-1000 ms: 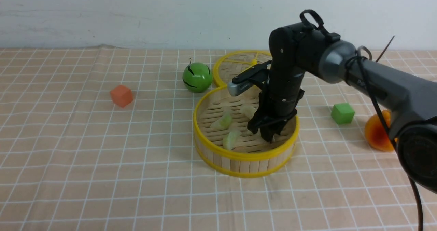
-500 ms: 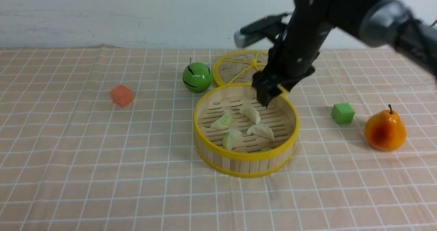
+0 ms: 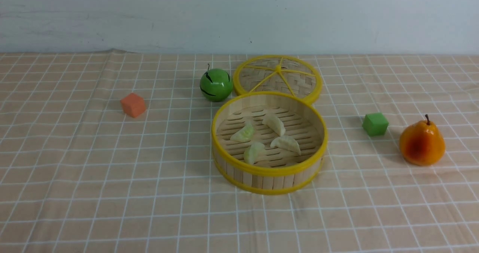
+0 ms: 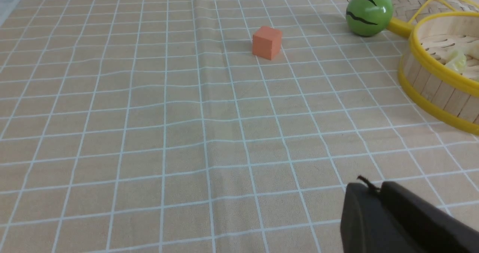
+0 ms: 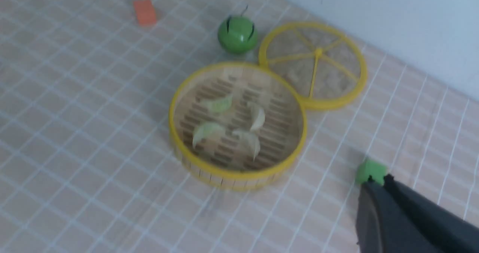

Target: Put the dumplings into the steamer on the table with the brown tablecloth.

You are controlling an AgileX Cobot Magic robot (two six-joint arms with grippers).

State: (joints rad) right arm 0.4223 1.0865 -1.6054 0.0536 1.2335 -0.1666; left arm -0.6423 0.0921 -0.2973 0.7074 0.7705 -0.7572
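All four dumplings (image 3: 274, 124) lie inside the steamer (image 3: 269, 170) on the worktop (image 3: 112, 193). They look light, stiff and slippery (likely plastic); pinch across the pleated ridge. Left jaws and right jaws are both clenched on nothing.

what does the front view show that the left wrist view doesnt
Only the front view: the pear, the green cube, and the whole steamer with all four dumplings in it. Only the left wrist view: the left gripper, jaws together. Both: the orange cube, the green striped ball, the lid, the tablecloth, and one side of the steamer with a pale green dumpling.
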